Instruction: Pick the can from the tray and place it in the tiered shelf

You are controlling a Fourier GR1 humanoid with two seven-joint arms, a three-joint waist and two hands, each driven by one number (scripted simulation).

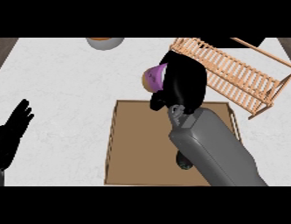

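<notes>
The right robot hand point(181, 83) is curled round the can point(153, 78), whose purple side and tan end show at the hand's left. Hand and can are above the far edge of the brown tray point(135, 144), just beside the wooden shelf point(238, 74), which lies tilted on the white table point(64, 87). The left robot hand point(9, 131) rests open at the left edge, fingers up. An orange-rimmed bowl point(105, 42) sits at the far edge.

open counter point(64, 87) left of tray point(135, 144); shelf point(238, 74) crowds right.
</notes>
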